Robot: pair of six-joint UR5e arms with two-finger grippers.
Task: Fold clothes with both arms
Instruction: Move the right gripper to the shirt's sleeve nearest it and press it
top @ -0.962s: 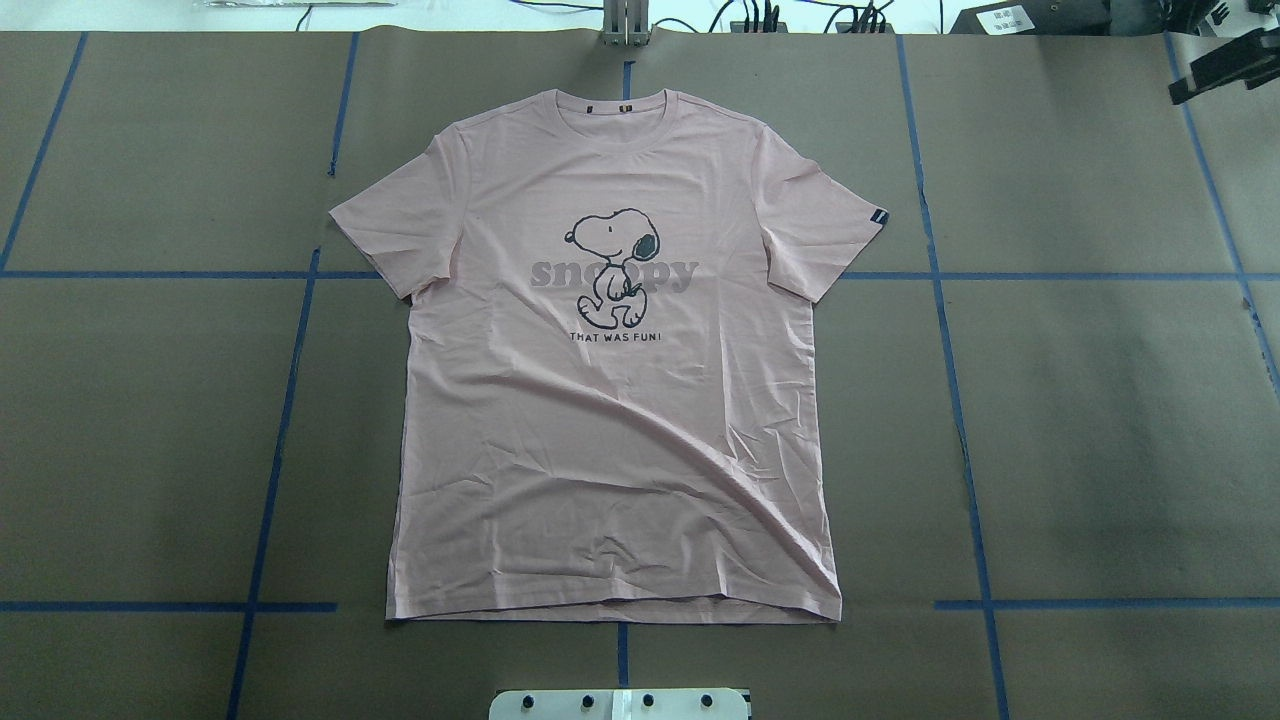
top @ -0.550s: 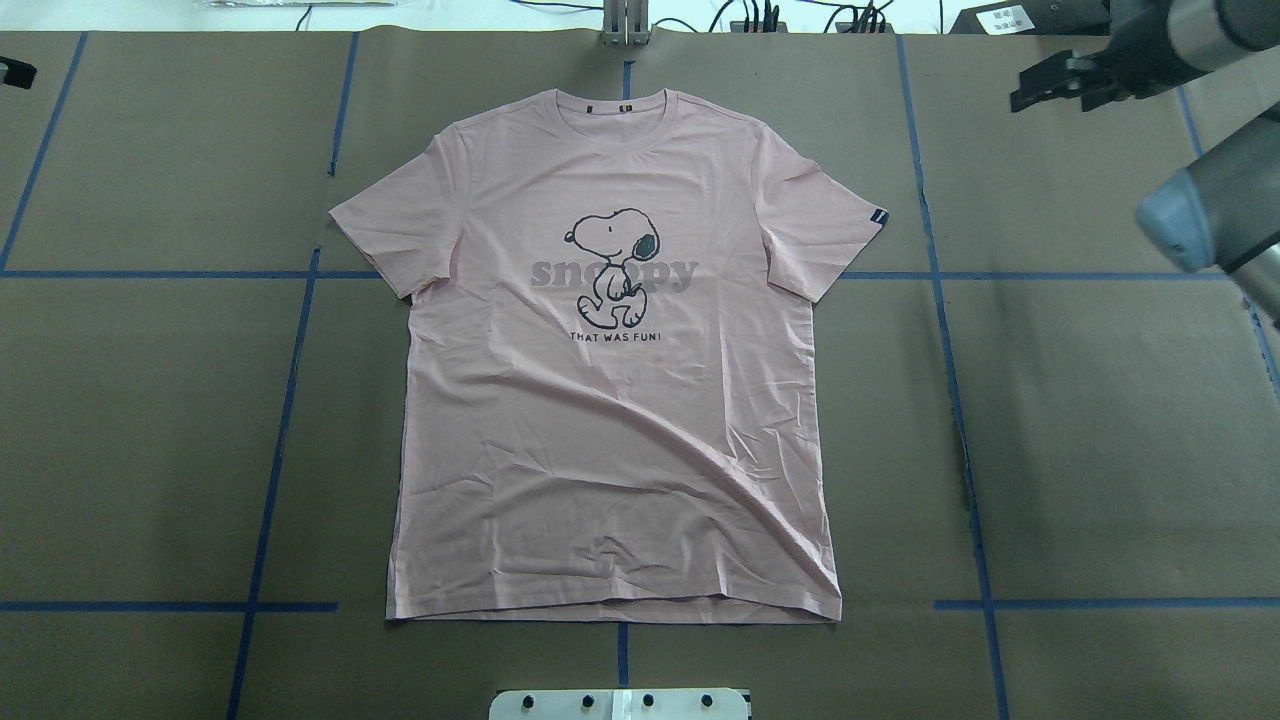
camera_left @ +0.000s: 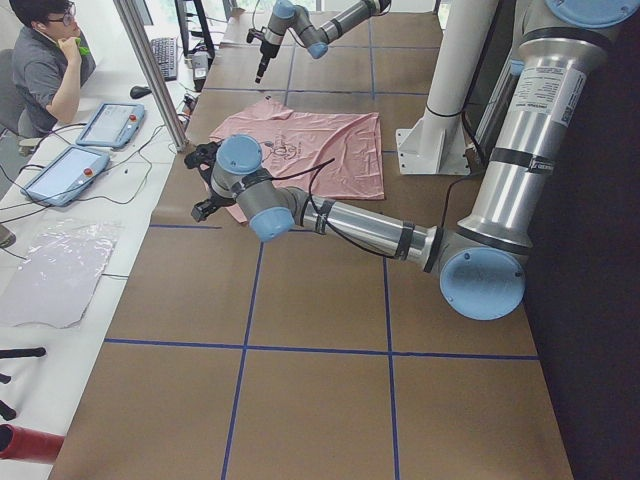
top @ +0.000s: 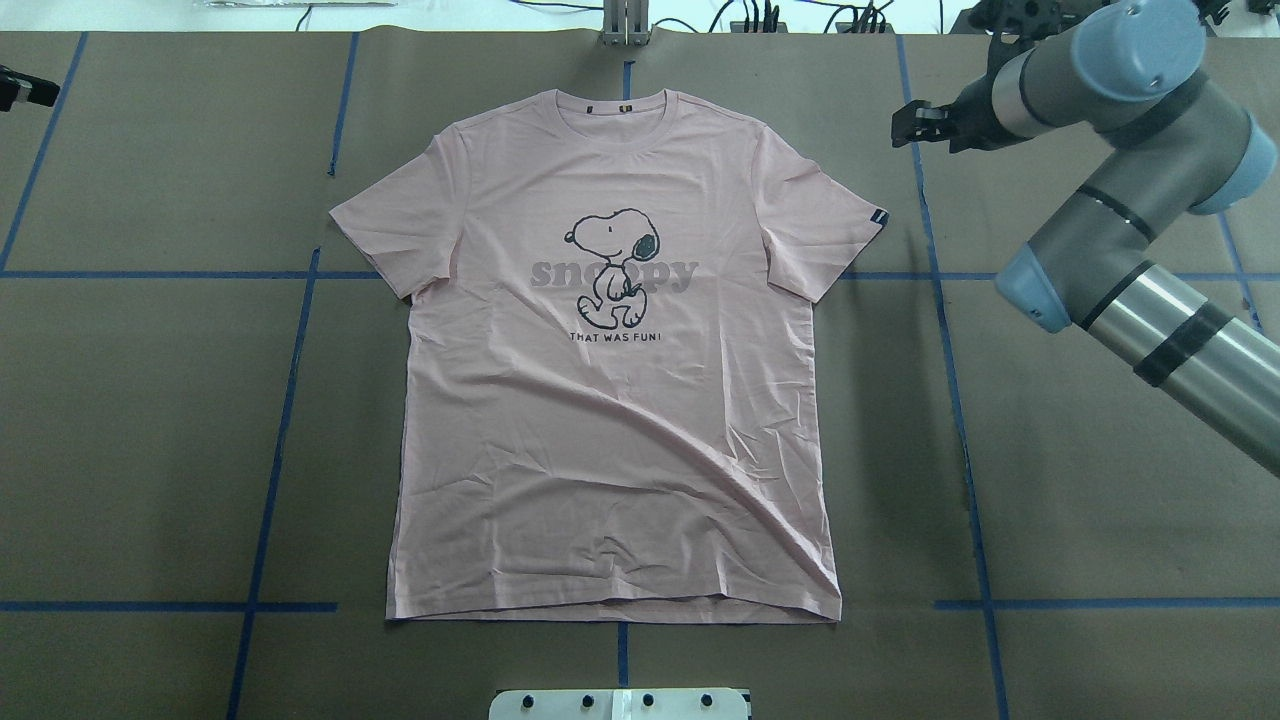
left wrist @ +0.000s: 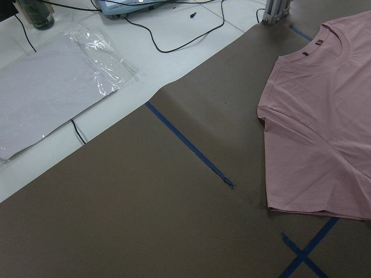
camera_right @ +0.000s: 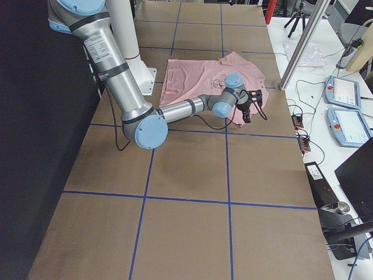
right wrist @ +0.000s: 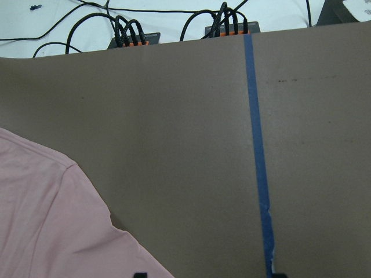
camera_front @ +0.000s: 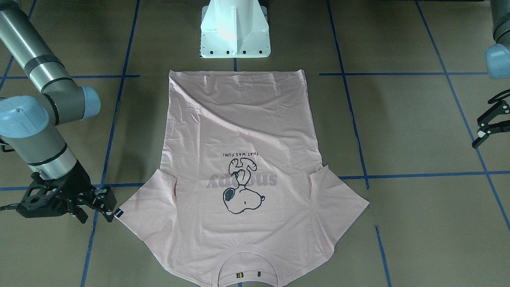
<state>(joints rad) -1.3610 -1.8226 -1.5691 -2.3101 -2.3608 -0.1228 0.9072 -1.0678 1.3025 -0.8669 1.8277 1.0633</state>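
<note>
Pale pink and short-sleeved, the T-shirt lies spread flat and face up in the middle of the brown paper-covered table. Its collar points away from my base and its hem lies toward the white pedestal. On the chest is a dark outline of a Snoopy dog with grey "snoopy" lettering across it and "THAT WAS FUN!" in small dark letters beneath. Both sleeves lie out to the sides, and a small black tag sits on the cuff of the sleeve on my right. Soft creases run slantwise across the lower half. My right gripper hangs near that tagged sleeve, fingers spread and touching no cloth. My left gripper is well apart from the shirt, out past the other sleeve, its fingers parted too and holding nothing. Blue tape lines cross the paper.
</note>
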